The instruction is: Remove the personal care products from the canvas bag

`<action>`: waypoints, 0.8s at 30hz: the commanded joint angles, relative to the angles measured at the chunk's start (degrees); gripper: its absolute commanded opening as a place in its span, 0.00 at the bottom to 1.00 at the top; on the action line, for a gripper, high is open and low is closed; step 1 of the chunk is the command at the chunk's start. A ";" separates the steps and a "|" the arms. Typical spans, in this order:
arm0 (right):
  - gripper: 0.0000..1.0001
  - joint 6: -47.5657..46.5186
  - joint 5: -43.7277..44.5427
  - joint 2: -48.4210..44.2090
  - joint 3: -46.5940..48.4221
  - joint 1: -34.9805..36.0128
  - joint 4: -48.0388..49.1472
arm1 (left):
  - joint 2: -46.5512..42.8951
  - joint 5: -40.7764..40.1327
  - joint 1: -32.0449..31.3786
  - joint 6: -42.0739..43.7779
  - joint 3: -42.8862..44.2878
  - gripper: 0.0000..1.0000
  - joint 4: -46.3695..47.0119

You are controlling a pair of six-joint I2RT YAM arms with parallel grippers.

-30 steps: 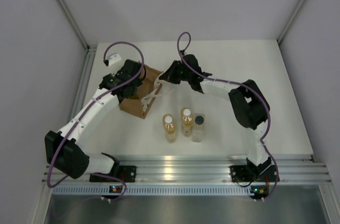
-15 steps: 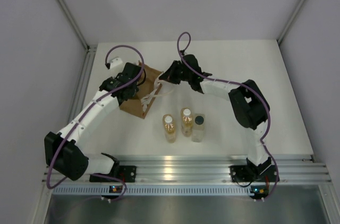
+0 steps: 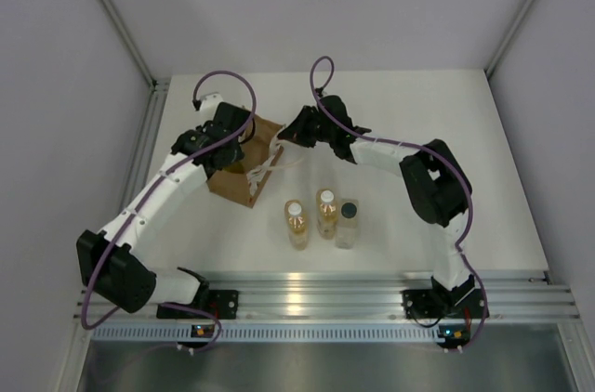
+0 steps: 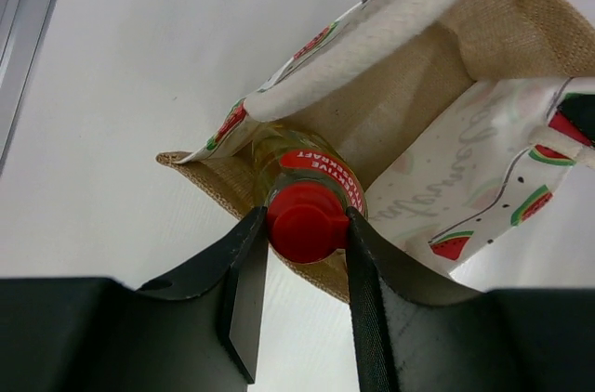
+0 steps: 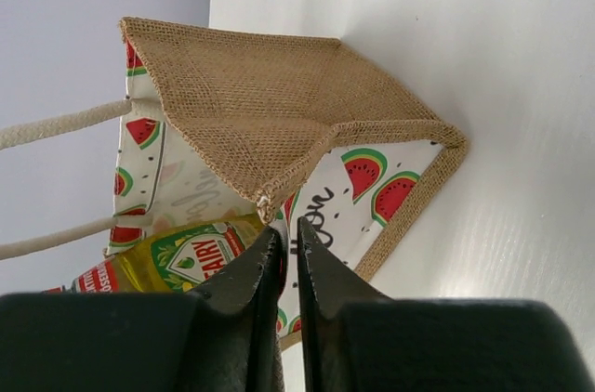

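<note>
Well, I'm clamping my left gripper [image 4: 305,225] on the red cap [image 4: 307,211], right gripper [image 5: 288,229] jaws nearly together at the canvas bag [image 5: 270,113] rim, risking the snug bag lifting along with the bottle [image 4: 321,167].

**Table: bag plus three bottles on it**

White table [image 3: 418,132], flat top. Tan bag [image 3: 232,189] sits on it left of centre, toward the back; can't tell if it's straight or tilted. Three bottles stand upright in a row at front centre, just beside each other:
- left: amber bottle [image 3: 297,225], white cap
- middle: second amber bottle [image 3: 326,214], white cap
- right: clear bottle [image 3: 348,223], dark cap

The row is near the bag, not touching it. Metal rail [image 3: 372,294] runs along the near edge.
</note>
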 commanded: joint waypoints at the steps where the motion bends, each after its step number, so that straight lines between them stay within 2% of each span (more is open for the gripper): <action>1: 0.12 0.18 0.03 1.72 1.39 1.19 0.76 | -2.33 -0.54 0.05 4.60 5.64 0.00 2.43; 5: 0.14 0.53 -0.23 1.63 1.57 1.19 0.76 | -3.03 0.07 0.13 6.44 7.40 0.00 2.17; 8: 0.21 0.97 -0.58 1.54 1.74 1.19 0.85 | -3.03 0.69 0.14 7.85 9.51 0.00 1.73; 11: 0.44 1.58 -1.02 1.28 1.74 1.19 1.20 | -3.21 0.78 0.14 9.26 12.23 0.00 1.12; 13: 0.49 1.85 -1.28 1.01 2.01 1.19 1.20 | -3.30 0.43 0.13 10.40 14.60 0.00 0.68; 15: 0.69 1.50 -0.94 0.75 2.36 1.19 1.02 | -3.30 -0.01 0.14 11.28 16.10 0.00 0.33; 16: 0.74 1.32 -0.59 0.31 2.45 1.19 0.50 | -3.21 -0.10 0.14 11.72 17.67 0.00 -0.28; 23: 0.79 1.15 -1.72 -1.09 3.68 1.10 -0.12 | -2.15 2.97 0.05 13.74 23.48 0.00 -1.61; 24: 0.89 1.06 -1.73 -1.71 3.68 1.02 -0.21 | -1.81 3.50 0.13 13.92 24.27 0.00 -1.96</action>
